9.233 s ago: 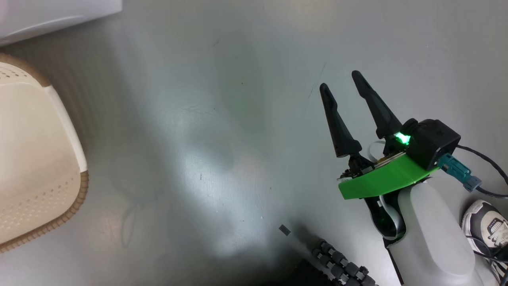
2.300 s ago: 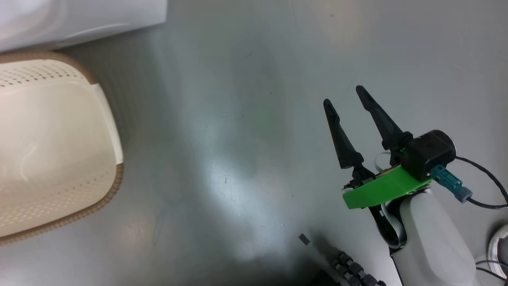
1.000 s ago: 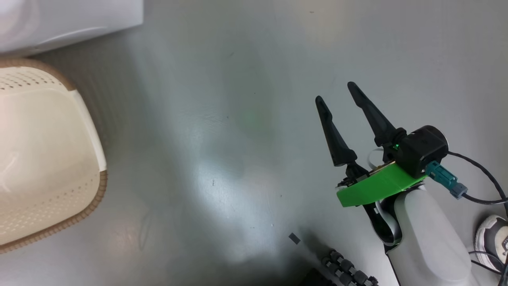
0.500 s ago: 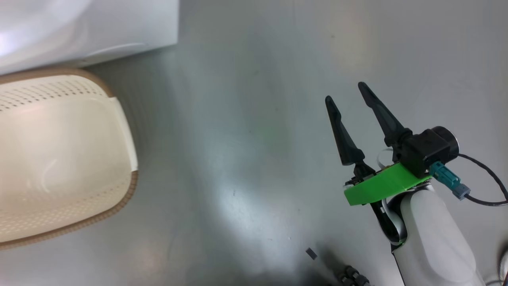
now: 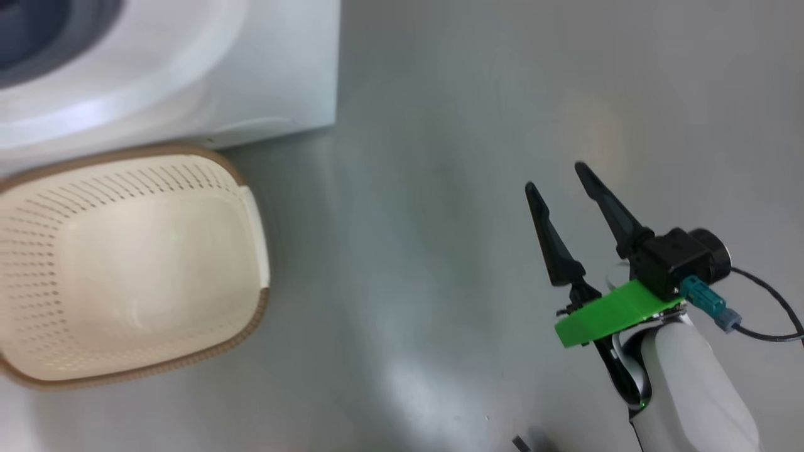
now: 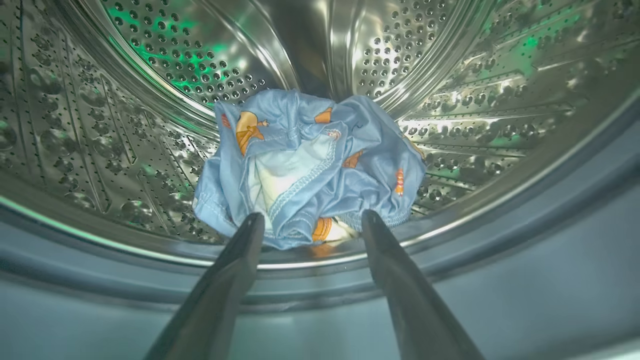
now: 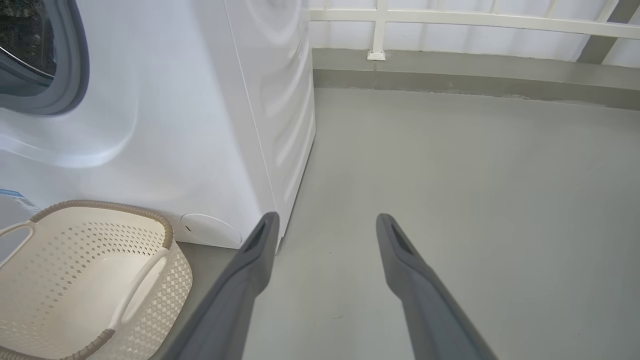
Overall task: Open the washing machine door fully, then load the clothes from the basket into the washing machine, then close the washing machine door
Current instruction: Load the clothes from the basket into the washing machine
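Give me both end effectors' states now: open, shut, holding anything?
Left end effector: open, holding nothing; the blue printed garment lies in the drum at its fingertips.
Right end effector: open, empty, above the floor.

- A smooth grey floor (image 5: pixel 440 125) spreads wide, glossy, with a pale patch of reflected light (image 5: pixel 414 402) on it.
- A low grey kerb (image 7: pixel 450 75) runs along its far edge.
- Above it, a white panelled wall (image 7: pixel 450 42) carries a white rail (image 7: pixel 475 20).

Shiny perf. steel drum (image 6: pixel 150 65), soft cloth (image 6: pixel 310 165) & matt plastic basket (image 5: pixel 125 185).
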Robot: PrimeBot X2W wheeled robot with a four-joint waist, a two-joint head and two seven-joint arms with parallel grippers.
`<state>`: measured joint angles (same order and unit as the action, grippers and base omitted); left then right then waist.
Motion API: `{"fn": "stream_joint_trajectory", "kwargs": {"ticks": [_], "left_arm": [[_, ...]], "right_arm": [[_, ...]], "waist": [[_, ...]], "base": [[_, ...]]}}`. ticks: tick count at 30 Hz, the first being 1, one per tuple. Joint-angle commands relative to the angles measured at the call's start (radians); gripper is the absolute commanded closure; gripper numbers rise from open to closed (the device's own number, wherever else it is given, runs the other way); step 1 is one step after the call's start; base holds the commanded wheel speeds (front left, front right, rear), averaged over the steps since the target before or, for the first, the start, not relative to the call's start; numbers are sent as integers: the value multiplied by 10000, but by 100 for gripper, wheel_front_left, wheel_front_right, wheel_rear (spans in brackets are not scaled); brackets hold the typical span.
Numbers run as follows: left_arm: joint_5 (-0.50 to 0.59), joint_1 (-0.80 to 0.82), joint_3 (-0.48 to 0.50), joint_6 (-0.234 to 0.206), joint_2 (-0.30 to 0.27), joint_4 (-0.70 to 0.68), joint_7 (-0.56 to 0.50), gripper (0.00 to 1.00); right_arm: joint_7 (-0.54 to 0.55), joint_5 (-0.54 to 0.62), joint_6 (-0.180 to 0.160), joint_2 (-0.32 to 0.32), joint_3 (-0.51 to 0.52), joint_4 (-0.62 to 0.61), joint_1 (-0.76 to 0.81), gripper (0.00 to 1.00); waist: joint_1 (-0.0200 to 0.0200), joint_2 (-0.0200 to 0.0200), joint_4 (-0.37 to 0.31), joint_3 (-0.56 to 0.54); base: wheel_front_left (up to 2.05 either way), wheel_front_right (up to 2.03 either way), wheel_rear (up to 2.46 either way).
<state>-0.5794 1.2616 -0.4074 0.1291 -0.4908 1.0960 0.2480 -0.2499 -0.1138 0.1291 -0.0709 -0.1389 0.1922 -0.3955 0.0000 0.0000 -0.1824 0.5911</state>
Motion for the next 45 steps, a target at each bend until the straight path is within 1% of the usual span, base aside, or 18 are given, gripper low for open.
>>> {"fn": "stream_joint_trajectory", "kwargs": {"ticks": [1, 6, 7, 11, 15, 20, 21, 25, 28, 30, 35, 39, 43, 45], "left_arm": [[-133, -331, 61, 14, -564, -314, 84, 0], [-659, -1646, -212, 15, -473, -1126, 116, 0], [-755, -2226, -265, 15, -398, -1466, 126, 0], [-885, -3486, -80, -52, -192, -2338, 133, 0], [-831, -4879, 144, -372, -14, -3379, 135, 0], [-698, -6578, 396, -931, 185, -4860, 136, 0], [-698, -6578, 396, -931, 185, -4860, 136, 0], [-607, -7896, 554, -1417, 309, -5949, 136, 0], [-277, -8785, 707, -2019, 333, -6701, 136, 0], [-202, -9404, 764, -2229, 480, -7149, 136, 0], [-120, -10582, 986, -2572, 824, -7899, 137, 0], [-1, -11352, 1279, -2818, 980, -8313, 137, 0], [114, -11960, 1677, -2962, 1238, -8802, 137, 0], [210, -12222, 1823, -2966, 1396, -9047, 137, 0]], "right_arm": [[-119, 163, 16, -39, -129, -162, 348, 0], [-119, 136, 16, -80, 25, -51, 591, 0], [-119, 120, 16, -82, 71, -47, 749, 0], [-119, 104, 16, -94, 176, 31, 1220, 0], [-119, 103, 16, -171, 251, 78, 1628, 0], [-119, 84, 16, -262, 311, 105, 2025, 0], [-119, 84, 16, -262, 311, 105, 2025, 0], [-119, 76, 16, -268, 285, 128, 2327, 0], [-119, 64, 16, -275, 266, 136, 2537, 0], [-119, 70, 16, -270, 265, 159, 2682, 0], [-119, 82, 16, -258, 217, 190, 3018, 0], [-119, 60, 16, -284, 248, 119, 3126, 0], [-119, 43, 16, -314, 301, 72, 3154, 0], [-119, 40, 16, -306, 315, 50, 3182, 0]], "waist": [[0, 0, 374, -637], [0, 0, 578, -1436], [0, 0, 673, -1786], [0, 0, 880, -2571], [0, 0, 1070, -3296], [0, 0, 1248, -4122], [0, 0, 1248, -4122], [0, 0, 1329, -4707], [0, 0, 1359, -5075], [0, 0, 1369, -5292], [0, 0, 1412, -5800], [0, 0, 1351, -6065], [0, 0, 1304, -6237], [0, 0, 1299, -6293]], "base": [[0, 0, 0], [0, 0, 0], [0, 0, 0], [0, 0, 0], [0, 0, 0], [0, 0, 0], [0, 0, 0], [0, 0, 0], [0, 0, 0], [0, 0, 0], [0, 0, 0], [0, 0, 0], [0, 0, 0], [0, 0, 0]]}}
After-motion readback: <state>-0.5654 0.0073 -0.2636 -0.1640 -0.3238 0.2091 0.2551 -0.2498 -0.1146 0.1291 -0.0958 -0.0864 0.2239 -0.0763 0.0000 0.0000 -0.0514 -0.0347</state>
